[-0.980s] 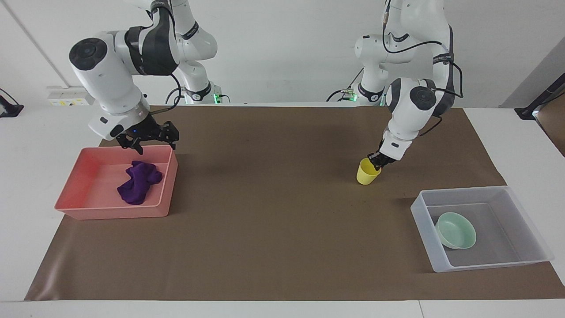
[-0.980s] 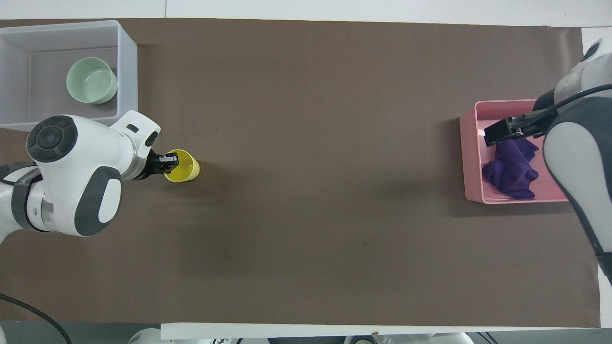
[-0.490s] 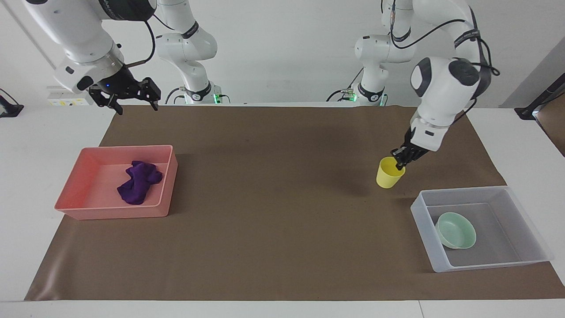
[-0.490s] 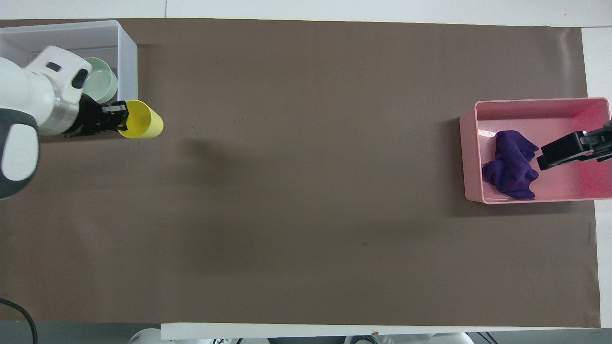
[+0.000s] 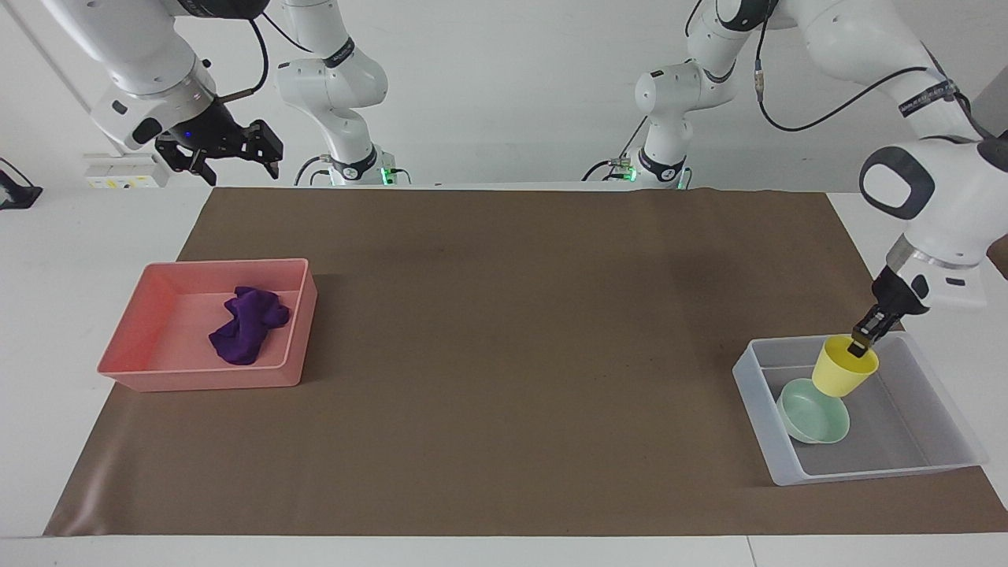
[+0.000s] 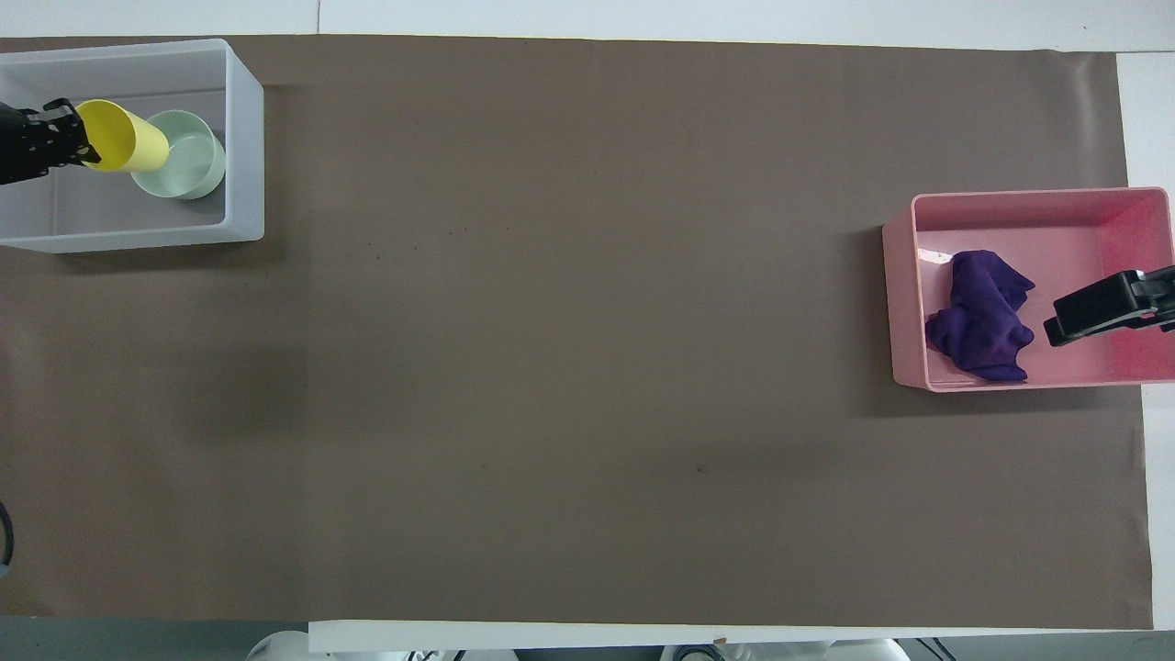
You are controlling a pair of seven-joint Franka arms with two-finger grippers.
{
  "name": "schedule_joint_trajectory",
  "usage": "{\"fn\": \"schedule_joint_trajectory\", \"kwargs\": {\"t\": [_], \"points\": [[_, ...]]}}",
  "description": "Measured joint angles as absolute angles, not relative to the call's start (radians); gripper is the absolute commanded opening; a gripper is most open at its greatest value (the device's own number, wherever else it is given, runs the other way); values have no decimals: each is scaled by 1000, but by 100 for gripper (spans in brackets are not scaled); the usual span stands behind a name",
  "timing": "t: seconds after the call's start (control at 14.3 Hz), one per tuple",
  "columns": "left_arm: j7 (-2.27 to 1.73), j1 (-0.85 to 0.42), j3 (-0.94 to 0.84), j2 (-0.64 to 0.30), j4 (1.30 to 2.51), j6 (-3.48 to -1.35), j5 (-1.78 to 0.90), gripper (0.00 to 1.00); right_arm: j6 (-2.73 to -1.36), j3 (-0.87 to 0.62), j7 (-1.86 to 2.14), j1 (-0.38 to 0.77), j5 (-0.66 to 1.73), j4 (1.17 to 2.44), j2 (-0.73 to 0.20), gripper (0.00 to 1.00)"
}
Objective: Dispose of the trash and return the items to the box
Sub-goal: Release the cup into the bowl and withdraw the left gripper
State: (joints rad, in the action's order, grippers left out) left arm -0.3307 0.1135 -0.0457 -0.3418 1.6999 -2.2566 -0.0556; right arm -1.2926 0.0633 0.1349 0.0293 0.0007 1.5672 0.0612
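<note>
The left gripper (image 5: 861, 340) pinches the rim of the yellow cup (image 5: 844, 368), a smooth plastic beaker that tapers toward its base, and holds it tilted in the air over the box (image 5: 945, 429). One finger sits inside the cup's mouth and the other outside, so the grip is narrow and closed on the thin wall. In the overhead view the cup (image 6: 124, 138) leans with its base over the bowl (image 6: 184, 158) while the gripper (image 6: 64, 138) comes in at the edge of the picture. Whether the cup's base touches the bowl cannot be told. The box is a shallow rectangular tray of cloudy, see-through plastic with upright walls and rounded corners, at the left arm's end of the table. The bowl (image 5: 813, 412) is round, pale mint green, glossy and low-sided, and it rests on the box's floor beside the wall nearest the middle of the table. At the right arm's end lies a pink tray (image 5: 134, 370), rectangular, opaque and smooth. In it the rag (image 5: 246, 324) lies in a crumpled heap of soft, fuzzy purple fabric. The right gripper (image 5: 224, 161) hangs high, its black fingers spread wide and holding nothing; from overhead it (image 6: 1102, 308) shows over the pink tray. A matte brown paper sheet (image 5: 504, 354) covers the white table (image 5: 79, 228).
</note>
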Motion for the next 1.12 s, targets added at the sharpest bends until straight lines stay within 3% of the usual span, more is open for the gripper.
{"fn": "schedule_joint_trajectory", "kwargs": {"t": [0.07, 0.14, 0.49, 1.12], "points": [[-331, 109, -50, -371, 1708, -2282, -55, 43, -1293, 63, 135, 29, 1, 1568, 61, 100], [-330, 109, -54, -389, 1716, -2295, -55, 99, -1293, 63, 135, 29, 1, 1568, 61, 100], [-314, 108, -60, -336, 1712, -2218, -52, 100, -1293, 63, 135, 29, 1, 1568, 61, 100], [-119, 67, -71, 51, 1707, -1649, 1, 100, -1293, 62, 135, 32, 1, 1569, 61, 100]]}}
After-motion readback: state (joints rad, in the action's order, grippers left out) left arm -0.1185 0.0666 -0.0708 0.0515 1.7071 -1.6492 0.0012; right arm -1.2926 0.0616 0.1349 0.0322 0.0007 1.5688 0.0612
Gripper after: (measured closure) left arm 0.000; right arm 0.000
